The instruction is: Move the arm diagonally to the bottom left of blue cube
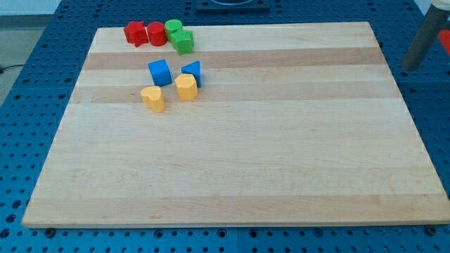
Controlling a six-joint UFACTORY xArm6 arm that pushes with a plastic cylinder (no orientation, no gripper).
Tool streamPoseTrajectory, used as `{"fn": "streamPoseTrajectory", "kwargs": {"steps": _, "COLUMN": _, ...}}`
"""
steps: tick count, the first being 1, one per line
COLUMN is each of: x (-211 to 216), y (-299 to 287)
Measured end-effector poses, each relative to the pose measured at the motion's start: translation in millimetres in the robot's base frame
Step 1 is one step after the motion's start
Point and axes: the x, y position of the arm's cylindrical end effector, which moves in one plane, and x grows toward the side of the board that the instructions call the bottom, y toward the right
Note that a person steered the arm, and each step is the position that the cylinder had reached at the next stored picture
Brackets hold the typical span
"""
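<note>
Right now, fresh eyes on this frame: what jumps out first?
A tight cluster of small coloured blocks near the wooden board's top left: two red blocks and two green blocks at the top edge, then the blue cube and a blue triangular block, with two yellow blocks just below. A blurred grey rod leans in at the view's top right; my tip shows just off the board's right edge.

Smooth pale wooden board [232, 154]; matt plastic-looking blue cube [159, 72].
</note>
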Motion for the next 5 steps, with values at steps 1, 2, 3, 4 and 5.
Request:
{"fn": "streamPoseTrajectory", "kwargs": {"steps": 1, "x": 1, "y": 0}}
{"fn": "streamPoseTrajectory", "kwargs": {"steps": 2, "x": 1, "y": -19}}
{"fn": "streamPoseTrajectory", "kwargs": {"steps": 3, "x": 10, "y": -63}}
{"fn": "streamPoseTrajectory", "kwargs": {"steps": 4, "x": 47, "y": -109}}
{"fn": "streamPoseTrajectory", "kwargs": {"steps": 5, "x": 78, "y": -156}}
